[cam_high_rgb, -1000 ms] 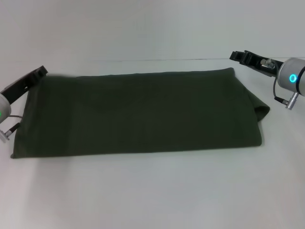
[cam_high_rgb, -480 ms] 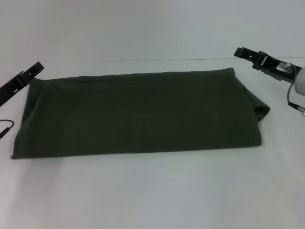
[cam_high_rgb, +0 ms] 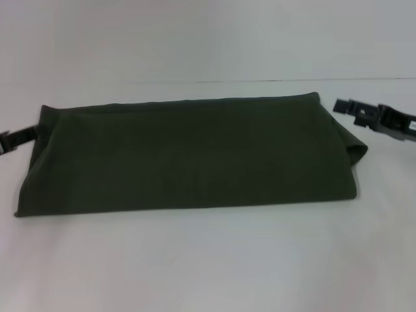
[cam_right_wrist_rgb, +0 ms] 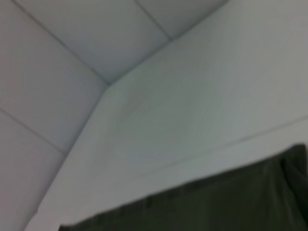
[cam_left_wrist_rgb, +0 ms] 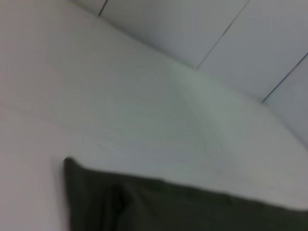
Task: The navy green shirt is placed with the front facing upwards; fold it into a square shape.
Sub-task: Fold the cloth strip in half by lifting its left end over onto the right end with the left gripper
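The navy green shirt [cam_high_rgb: 188, 156] lies flat on the white table as a long folded band, wider than deep, with no print showing. A sleeve fold bulges at its right end. My left gripper [cam_high_rgb: 14, 139] is low at the picture's left edge, just beside the shirt's left end. My right gripper [cam_high_rgb: 351, 112] hangs a little off the shirt's far right corner, holding nothing. The left wrist view shows one corner of the shirt [cam_left_wrist_rgb: 168, 207], and the right wrist view shows its edge [cam_right_wrist_rgb: 216, 202].
The white table [cam_high_rgb: 208, 260] stretches in front of the shirt and behind it. A pale panelled wall [cam_right_wrist_rgb: 57, 53] rises beyond the table's far edge.
Both grippers have moved away from beside the shirt's far corners. The left one has drawn back to the left edge, and the right one has moved beside the shirt's right end. The shirt has not moved, except that its top layer has settled at the far left corner.
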Tool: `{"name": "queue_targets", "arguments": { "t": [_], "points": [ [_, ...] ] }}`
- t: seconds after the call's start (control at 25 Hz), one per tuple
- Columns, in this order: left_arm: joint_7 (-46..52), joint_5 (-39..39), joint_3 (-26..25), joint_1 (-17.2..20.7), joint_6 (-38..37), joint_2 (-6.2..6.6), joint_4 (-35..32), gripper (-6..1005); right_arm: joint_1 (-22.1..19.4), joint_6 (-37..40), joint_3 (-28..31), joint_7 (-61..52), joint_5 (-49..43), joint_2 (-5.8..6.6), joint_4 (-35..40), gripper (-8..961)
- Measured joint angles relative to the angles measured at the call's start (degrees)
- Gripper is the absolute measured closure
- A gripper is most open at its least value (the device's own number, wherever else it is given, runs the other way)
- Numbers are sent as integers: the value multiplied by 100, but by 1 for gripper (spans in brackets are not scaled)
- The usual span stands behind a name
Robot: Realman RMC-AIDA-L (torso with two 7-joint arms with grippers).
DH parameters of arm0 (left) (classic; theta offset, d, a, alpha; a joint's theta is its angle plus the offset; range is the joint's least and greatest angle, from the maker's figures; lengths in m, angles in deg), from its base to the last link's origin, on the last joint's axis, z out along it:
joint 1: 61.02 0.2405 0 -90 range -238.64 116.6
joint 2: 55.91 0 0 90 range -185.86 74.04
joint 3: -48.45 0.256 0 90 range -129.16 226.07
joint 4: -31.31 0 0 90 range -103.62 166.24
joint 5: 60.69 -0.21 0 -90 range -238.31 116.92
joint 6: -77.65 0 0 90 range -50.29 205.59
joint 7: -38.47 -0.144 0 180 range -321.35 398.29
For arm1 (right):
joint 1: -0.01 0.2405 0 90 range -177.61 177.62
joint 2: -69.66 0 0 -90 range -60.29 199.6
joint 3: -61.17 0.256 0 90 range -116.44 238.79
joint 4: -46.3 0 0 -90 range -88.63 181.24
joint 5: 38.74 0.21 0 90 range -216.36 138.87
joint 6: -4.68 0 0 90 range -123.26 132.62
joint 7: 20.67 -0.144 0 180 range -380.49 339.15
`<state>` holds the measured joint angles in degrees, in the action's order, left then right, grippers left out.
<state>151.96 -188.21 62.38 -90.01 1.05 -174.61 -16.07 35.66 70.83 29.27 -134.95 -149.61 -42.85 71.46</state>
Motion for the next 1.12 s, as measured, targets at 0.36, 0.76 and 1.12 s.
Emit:
{"name": "queue_targets", "arguments": {
  "t": [0.36,0.76,1.12],
  "points": [
    [316,-1618,517,-122,-218,34,-703,256,-263,516,0,-275,-428,129,66,41],
    [173,-2084,777,-99,-127,-2,-895,258,-340,597,-70,-278,-434,128,66,41],
    [343,-2246,1277,-85,212,-127,-880,260,-379,611,-81,-279,-437,123,61,42]
  ]
}}
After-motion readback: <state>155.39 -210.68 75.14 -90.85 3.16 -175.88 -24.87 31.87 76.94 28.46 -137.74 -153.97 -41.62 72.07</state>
